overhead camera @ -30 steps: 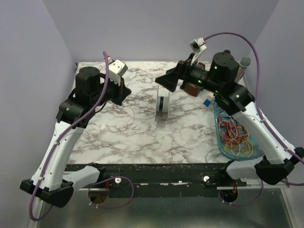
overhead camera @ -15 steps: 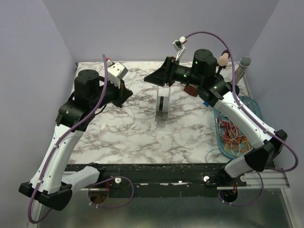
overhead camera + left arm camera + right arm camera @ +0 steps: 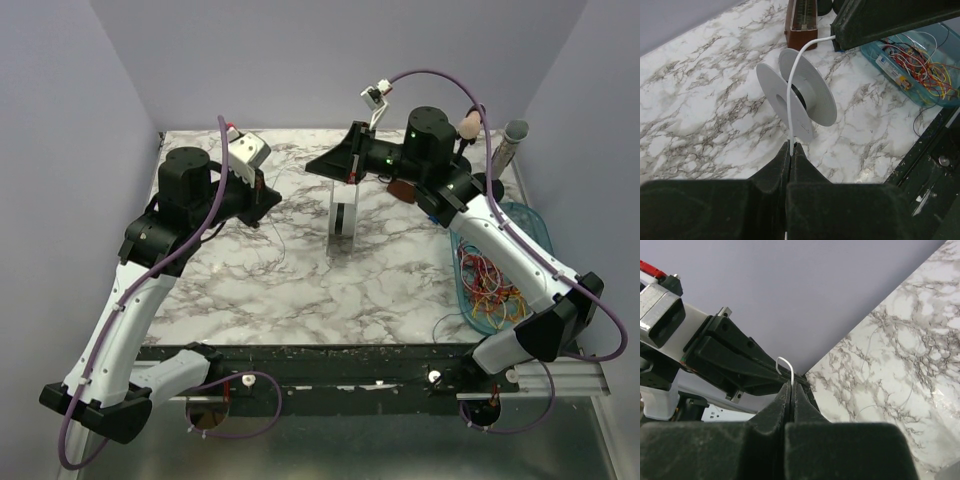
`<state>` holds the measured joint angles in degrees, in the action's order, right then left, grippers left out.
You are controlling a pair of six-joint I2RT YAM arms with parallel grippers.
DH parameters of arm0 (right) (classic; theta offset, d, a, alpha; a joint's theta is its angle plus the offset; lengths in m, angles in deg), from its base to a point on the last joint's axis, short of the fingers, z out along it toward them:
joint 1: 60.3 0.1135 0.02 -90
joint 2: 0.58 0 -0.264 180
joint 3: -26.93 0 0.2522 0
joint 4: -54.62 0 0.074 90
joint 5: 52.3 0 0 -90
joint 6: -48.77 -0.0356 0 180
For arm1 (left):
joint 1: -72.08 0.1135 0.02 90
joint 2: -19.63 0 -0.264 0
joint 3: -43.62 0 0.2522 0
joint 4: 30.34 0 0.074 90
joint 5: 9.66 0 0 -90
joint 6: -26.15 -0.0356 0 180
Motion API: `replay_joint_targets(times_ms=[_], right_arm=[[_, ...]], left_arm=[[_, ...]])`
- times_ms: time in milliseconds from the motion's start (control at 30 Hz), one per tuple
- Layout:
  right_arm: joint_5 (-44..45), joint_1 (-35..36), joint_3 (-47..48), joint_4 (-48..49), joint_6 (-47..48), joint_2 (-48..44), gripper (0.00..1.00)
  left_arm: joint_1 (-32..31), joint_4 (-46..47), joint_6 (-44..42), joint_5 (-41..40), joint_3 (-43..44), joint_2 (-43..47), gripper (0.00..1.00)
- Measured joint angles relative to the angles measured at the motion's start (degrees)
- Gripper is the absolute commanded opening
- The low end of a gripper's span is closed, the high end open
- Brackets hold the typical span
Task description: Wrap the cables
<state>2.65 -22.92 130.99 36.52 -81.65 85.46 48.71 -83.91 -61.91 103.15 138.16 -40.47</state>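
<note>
White marble table (image 3: 270, 285) with grey veins; white cable (image 3: 792, 85); pale grey spool (image 3: 815, 100), black core; teal bin (image 3: 866, 50); red, orange, yellow cables (image 3: 492, 285); lavender walls (image 3: 300, 60).

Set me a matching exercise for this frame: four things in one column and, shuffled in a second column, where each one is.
Things
1. white wire
2. spool
3. coloured cables
4. brown box

Places
A. heaped in the teal tray
B. towards the back of the table, beyond the spool
C. pinched by both the left gripper and the right gripper
D. upright in the middle of the table

Pairs: 1-C, 2-D, 3-A, 4-B
</note>
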Motion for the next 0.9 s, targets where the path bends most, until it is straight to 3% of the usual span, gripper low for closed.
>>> replay_joint_targets(times_ms=[67,100,133,167,233,300,400,500,700,900], right_arm=[[0.2,0.0,-0.4,0.1,0.0,-0.1,0.01],[0.3,0.0,-0.7,0.0,0.2,-0.2,0.01],[0.6,0.0,-0.9,-0.3,0.7,-0.2,0.01],[0.9,0.0,-0.9,-0.8,1.6,-0.2,0.01],[1.6,0.0,-0.7,-3.0,4.4,-0.5,0.01],[2.3,0.0,-0.6,-6.2,8.3,-1.2,0.01],[2.4,0.0,-0.6,-12.3,15.6,-3.5,0.01],[1.6,0.0,-1.4,-19.8,24.7,-8.0,0.01],[-1.6,0.0,-2.2,-38.1,40.3,-13.6,0.01],[0.1,0.0,-3.2,-54.9,49.4,-10.7,0.01]], left_arm=[[0.0,0.0,-0.1,0.1,-0.1,0.0,0.0],[0.0,0.1,-0.4,0.4,-0.4,0.1,0.1],[0.0,0.1,-0.6,0.7,-0.6,0.2,0.29],[0.0,0.1,-1.0,1.3,-1.0,0.3,0.41],[0.0,0.1,-2.2,3.6,-2.3,0.8,0.56],[0.0,0.2,-3.2,5.8,-4.3,1.4,0.58],[0.0,-0.7,-5.2,9.0,-6.8,2.3,0.69],[0.0,-2.1,-8.0,12.0,-8.5,3.1,0.71],[0.0,-2.3,-9.6,16.3,-10.4,4.5,0.67],[-0.2,5.4,-2.2,10.6,-14.4,3.7,0.66]])
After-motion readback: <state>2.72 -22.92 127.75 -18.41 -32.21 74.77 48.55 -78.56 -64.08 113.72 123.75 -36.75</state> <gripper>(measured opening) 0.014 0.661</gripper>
